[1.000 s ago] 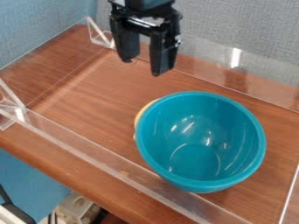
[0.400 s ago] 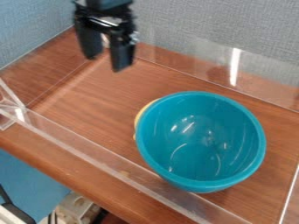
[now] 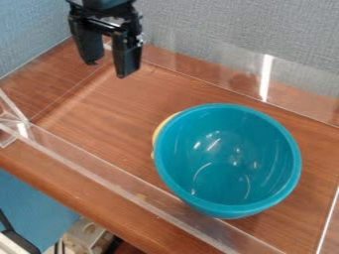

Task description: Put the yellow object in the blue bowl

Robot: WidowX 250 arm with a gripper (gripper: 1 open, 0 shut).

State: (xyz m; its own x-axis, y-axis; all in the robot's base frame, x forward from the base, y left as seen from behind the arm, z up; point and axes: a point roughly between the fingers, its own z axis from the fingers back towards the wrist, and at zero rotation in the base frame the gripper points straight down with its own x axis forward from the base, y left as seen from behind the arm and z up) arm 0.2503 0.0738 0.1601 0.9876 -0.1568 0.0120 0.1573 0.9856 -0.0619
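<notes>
The blue bowl (image 3: 227, 159) is a large glossy teal bowl standing on the wooden table at the right. It holds nothing that I can see. The yellow object (image 3: 158, 129) shows only as a thin yellow-orange sliver against the bowl's left outer rim, mostly hidden behind it. My gripper (image 3: 107, 57) hangs at the upper left, pointing down, well away from the bowl and the sliver. Its black fingers (image 3: 127, 56) stand apart and open with nothing between them.
Clear acrylic walls (image 3: 93, 179) fence the wooden table (image 3: 93, 114) on all sides. A grey textured wall stands behind. Bare wood lies between the gripper and the bowl.
My gripper has travelled left across the back of the table, from above the bowl's far side to the upper left corner. It stayed open. Bowl and yellow sliver have not moved.
</notes>
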